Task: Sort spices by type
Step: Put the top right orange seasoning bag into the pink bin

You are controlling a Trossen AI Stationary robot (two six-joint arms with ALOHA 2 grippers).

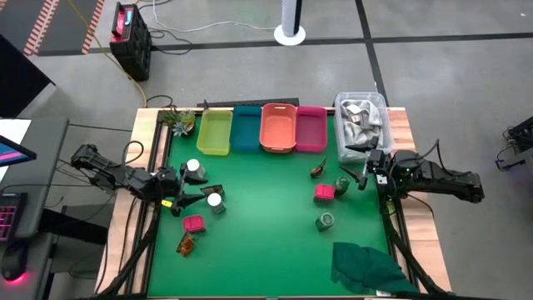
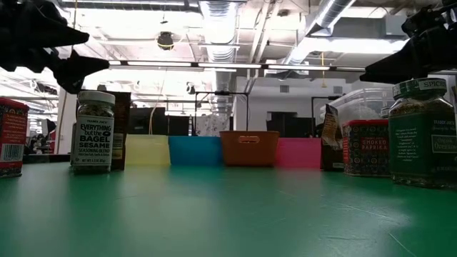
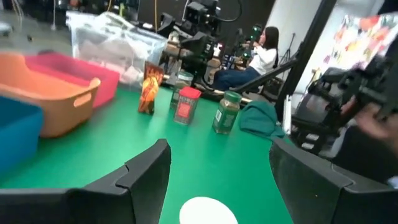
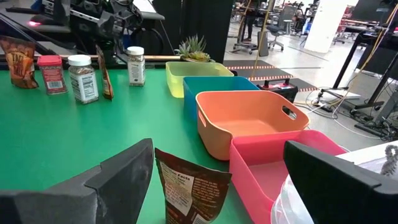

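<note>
Left gripper (image 1: 193, 193) partly open above a white-capped jar (image 1: 215, 202), right gripper (image 1: 354, 165) wide open, with a brown packet (image 4: 189, 186) just ahead between its fingers.

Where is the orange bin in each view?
High view: orange bin, third from the picture's left in the bin row.
Low view: bin at centre, far back.
Left wrist view: bin between blue bin and pink bin.
Right wrist view: bin, same neighbours.
Landmark: pink bin beside it.
</note>
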